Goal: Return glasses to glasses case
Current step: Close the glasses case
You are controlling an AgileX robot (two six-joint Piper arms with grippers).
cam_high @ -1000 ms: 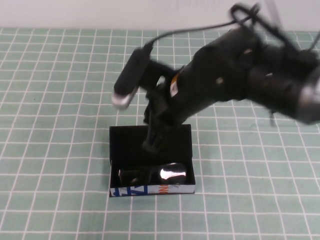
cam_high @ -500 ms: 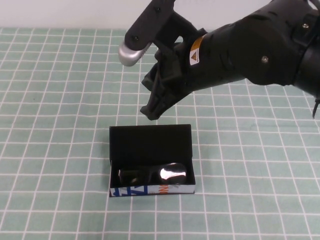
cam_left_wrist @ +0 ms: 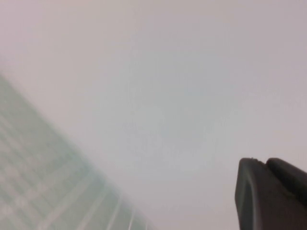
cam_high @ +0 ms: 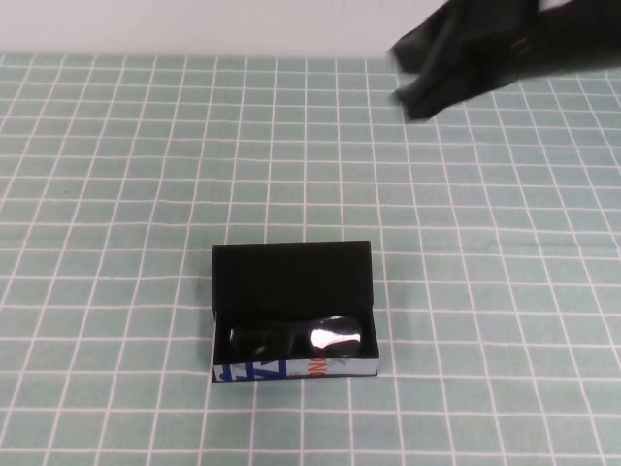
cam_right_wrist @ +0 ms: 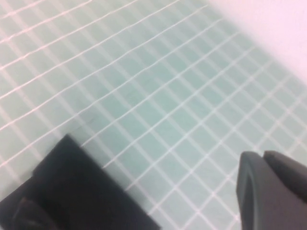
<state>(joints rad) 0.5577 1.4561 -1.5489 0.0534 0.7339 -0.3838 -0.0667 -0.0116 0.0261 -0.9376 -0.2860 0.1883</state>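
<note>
The glasses case [cam_high: 291, 275] lies open in the middle of the table, its flat black lid tipped back and its white printed front edge facing me. The black glasses [cam_high: 296, 339] lie inside it, one lens glinting. My right gripper [cam_high: 419, 85] is high at the far right, well away from the case, blurred and empty; in the right wrist view its fingertips [cam_right_wrist: 261, 155] are together and the case [cam_right_wrist: 81, 191] lies far below. My left gripper [cam_left_wrist: 261, 162] shows only in the left wrist view, shut and empty, facing a pale wall.
A green mat with a white grid [cam_high: 116, 194] covers the table up to a white wall at the back. Nothing else stands on it.
My right arm has lifted from just above the case and swung up and away to the far right. The glasses stay in the open case.
</note>
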